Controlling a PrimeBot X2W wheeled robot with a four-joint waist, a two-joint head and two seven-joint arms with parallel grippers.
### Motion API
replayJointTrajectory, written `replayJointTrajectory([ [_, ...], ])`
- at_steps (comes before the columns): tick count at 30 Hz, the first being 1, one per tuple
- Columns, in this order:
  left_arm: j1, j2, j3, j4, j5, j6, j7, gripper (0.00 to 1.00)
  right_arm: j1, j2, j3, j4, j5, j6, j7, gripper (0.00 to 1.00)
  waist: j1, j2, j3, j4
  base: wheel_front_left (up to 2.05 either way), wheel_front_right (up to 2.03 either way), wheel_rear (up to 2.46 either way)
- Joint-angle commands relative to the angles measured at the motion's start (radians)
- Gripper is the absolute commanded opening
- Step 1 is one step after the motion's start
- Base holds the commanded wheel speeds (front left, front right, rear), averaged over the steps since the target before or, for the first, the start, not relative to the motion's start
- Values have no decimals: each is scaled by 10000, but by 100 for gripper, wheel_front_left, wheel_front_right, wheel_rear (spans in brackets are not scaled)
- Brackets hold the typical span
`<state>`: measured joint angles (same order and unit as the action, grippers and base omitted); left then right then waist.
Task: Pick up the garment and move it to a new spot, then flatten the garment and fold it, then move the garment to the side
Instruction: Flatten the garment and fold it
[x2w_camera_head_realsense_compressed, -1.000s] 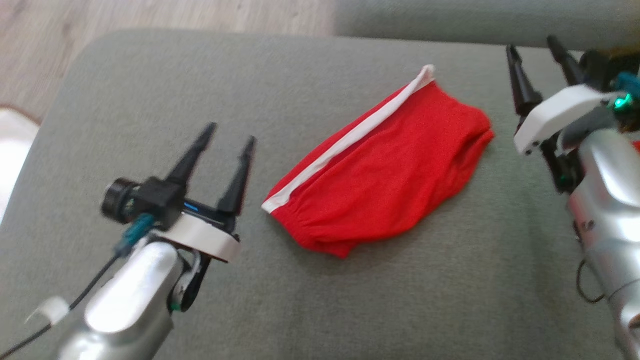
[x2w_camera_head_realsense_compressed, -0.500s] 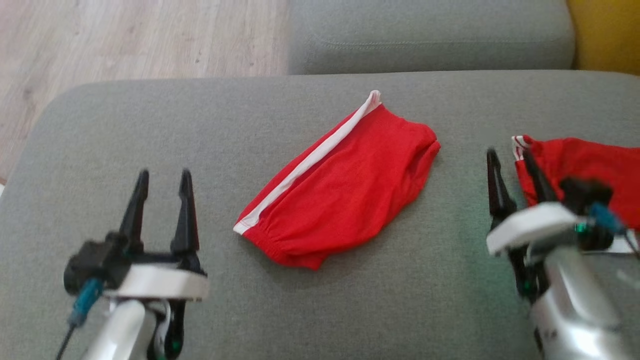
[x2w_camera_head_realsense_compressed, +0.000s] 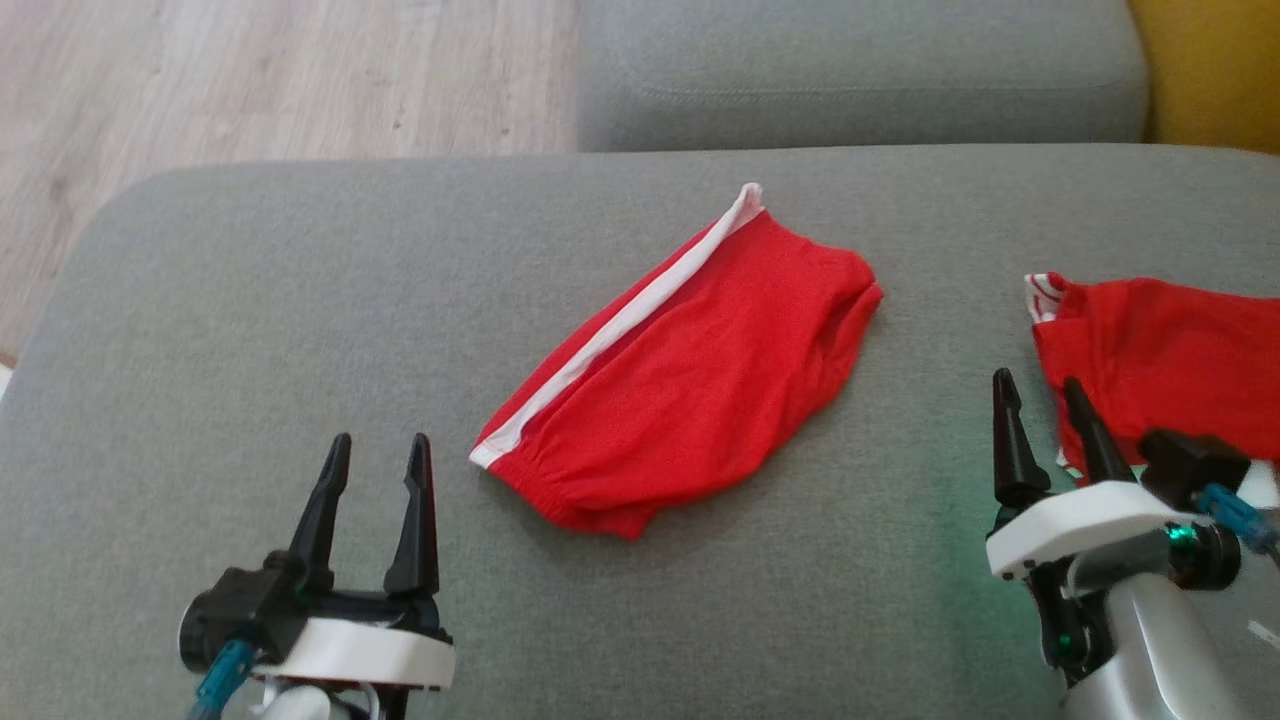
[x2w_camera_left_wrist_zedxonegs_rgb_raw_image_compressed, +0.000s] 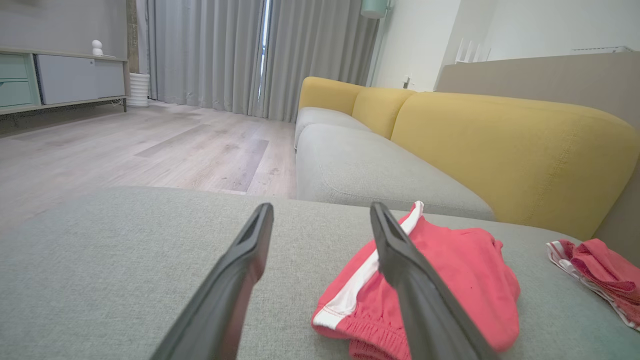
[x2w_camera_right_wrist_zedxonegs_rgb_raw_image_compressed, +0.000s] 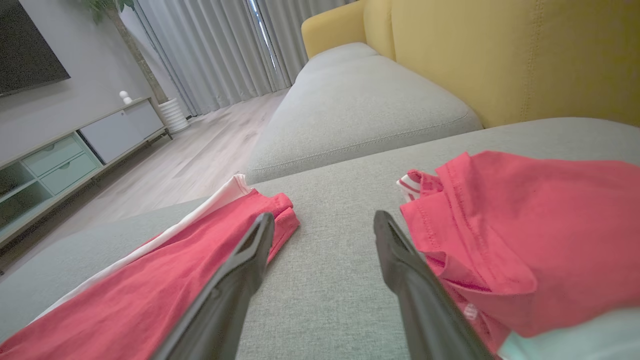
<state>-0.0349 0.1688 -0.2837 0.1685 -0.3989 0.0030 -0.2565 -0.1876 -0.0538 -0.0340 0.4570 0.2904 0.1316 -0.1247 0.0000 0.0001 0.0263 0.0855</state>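
Folded red shorts with a white side stripe (x2w_camera_head_realsense_compressed: 690, 370) lie in the middle of the grey sofa cushion (x2w_camera_head_realsense_compressed: 300, 290); they also appear as the shorts (x2w_camera_left_wrist_zedxonegs_rgb_raw_image_compressed: 450, 280) in the left wrist view and the shorts (x2w_camera_right_wrist_zedxonegs_rgb_raw_image_compressed: 165, 280) in the right wrist view. A second red garment (x2w_camera_head_realsense_compressed: 1160, 360) with a striped trim lies crumpled at the right, seen as the red garment (x2w_camera_right_wrist_zedxonegs_rgb_raw_image_compressed: 520, 225) and the red garment (x2w_camera_left_wrist_zedxonegs_rgb_raw_image_compressed: 600, 275). My left gripper (x2w_camera_head_realsense_compressed: 378, 452) stands open, empty, at the lower left of the shorts. My right gripper (x2w_camera_head_realsense_compressed: 1040, 392) is open and empty, just left of the second garment.
A second grey seat cushion (x2w_camera_head_realsense_compressed: 860, 70) lies behind, with a yellow backrest (x2w_camera_head_realsense_compressed: 1210, 70) at the far right. Wooden floor (x2w_camera_head_realsense_compressed: 250, 80) shows beyond the cushion's rounded left edge. A TV cabinet (x2w_camera_right_wrist_zedxonegs_rgb_raw_image_compressed: 65, 150) and curtains (x2w_camera_left_wrist_zedxonegs_rgb_raw_image_compressed: 250, 50) stand across the room.
The head camera tilted back and settled. Both grippers pulled back toward the front edge, away from the shorts. The shorts stayed put.
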Motion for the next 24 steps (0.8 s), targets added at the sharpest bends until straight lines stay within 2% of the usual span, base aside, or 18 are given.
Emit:
replayJointTrajectory([
  [1, -553, -46, 509, -189, 155, -126, -53, 100, -354, 31, 246, -430, -4, -9, 122, 100, 0, -1, 156, 134, 0, 0, 0],
  [5, -792, -271, 641, -75, 389, -399, -53, 100, -674, 33, 263, -510, 526, -9, 681, 100, 0, -1, 518, 401, 0, 0, 0],
  [11, -1153, -594, 660, 255, 607, -780, -53, 100, -1636, 34, 237, 214, 3062, -9, 2065, 100, 0, -1, 1136, 922, 0, 0, 0],
  [17, -1545, -813, 763, 465, 764, -1012, -53, 100, -2797, 34, -240, 1724, 4629, -9, 3208, 100, 0, -1, 1591, 1547, 0, 0, 0],
  [18, -1545, -813, 763, 465, 764, -1012, -53, 100, -2797, 34, -240, 1724, 4629, -9, 3208, 100, 0, -1, 1591, 1547, 0, 0, 0],
  [24, -1774, -953, 947, 755, 905, -1116, -53, 100, -3982, 35, -788, 3671, 5361, -9, 3853, 100, 0, -1, 1790, 2078, 0, 0, 0],
])
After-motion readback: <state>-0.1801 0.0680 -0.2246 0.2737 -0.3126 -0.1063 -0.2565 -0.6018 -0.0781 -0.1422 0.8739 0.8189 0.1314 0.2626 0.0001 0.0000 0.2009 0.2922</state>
